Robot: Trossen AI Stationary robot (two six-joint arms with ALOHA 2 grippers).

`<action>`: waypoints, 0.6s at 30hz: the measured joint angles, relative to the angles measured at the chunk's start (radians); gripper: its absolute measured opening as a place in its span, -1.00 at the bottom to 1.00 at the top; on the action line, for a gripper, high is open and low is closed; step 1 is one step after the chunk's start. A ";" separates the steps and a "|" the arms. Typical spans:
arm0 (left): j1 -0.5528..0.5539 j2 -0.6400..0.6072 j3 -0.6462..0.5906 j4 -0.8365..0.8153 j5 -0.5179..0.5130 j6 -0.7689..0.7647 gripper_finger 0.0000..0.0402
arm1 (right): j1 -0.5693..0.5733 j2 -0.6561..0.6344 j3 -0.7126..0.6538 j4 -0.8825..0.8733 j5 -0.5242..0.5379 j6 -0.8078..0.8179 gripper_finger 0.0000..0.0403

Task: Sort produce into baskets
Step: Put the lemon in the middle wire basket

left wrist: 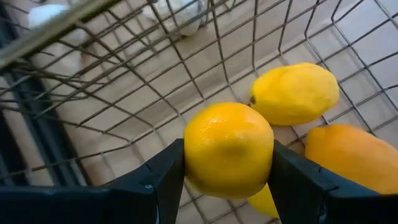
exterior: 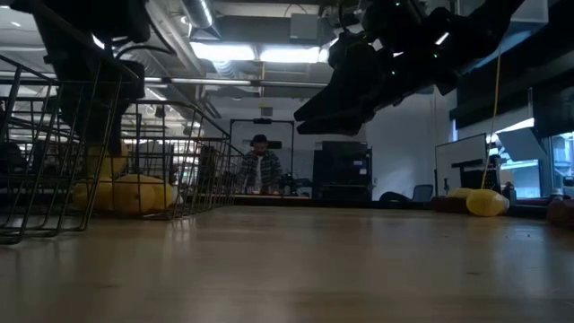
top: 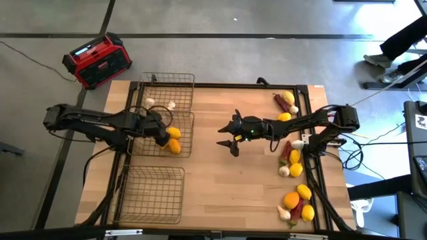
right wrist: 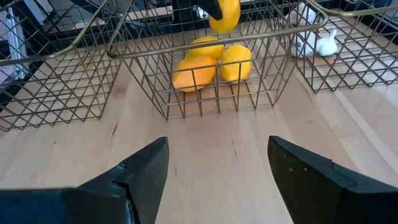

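Left gripper (top: 162, 133) is clamped on a lemon (left wrist: 228, 149), held above the middle basket (top: 185, 119), both fingers (left wrist: 155, 180) pressed to the fruit's sides. Under it in that basket lie two more lemons and an orange (left wrist: 351, 158), touching each other. Far basket (top: 180, 83), next beyond the middle basket, holds two garlic bulbs (top: 160, 104). Near basket (top: 153, 193), on the middle basket's other side, shows only wire. Right gripper (top: 229, 141) hovers over bare table (top: 233, 193) just right of the middle basket, jaws wide apart, holding nothing. Remaining produce (top: 293, 167) lies well right of the middle basket, along the table edge. A red box (top: 97, 60) sits on the floor beyond the far basket.
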 joint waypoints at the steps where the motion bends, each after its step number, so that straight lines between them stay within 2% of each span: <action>1: 0.000 0.000 -0.009 0.015 0.000 0.000 -0.04 | 0.000 0.000 0.000 0.000 0.000 0.000 0.33; 8: 0.001 0.000 -0.077 0.182 -0.005 0.000 -0.04 | 0.000 0.000 0.000 0.002 0.000 0.020 0.33; 18: 0.046 0.000 -0.135 0.239 -0.008 0.004 -0.04 | 0.000 0.000 0.000 0.001 0.000 0.022 0.33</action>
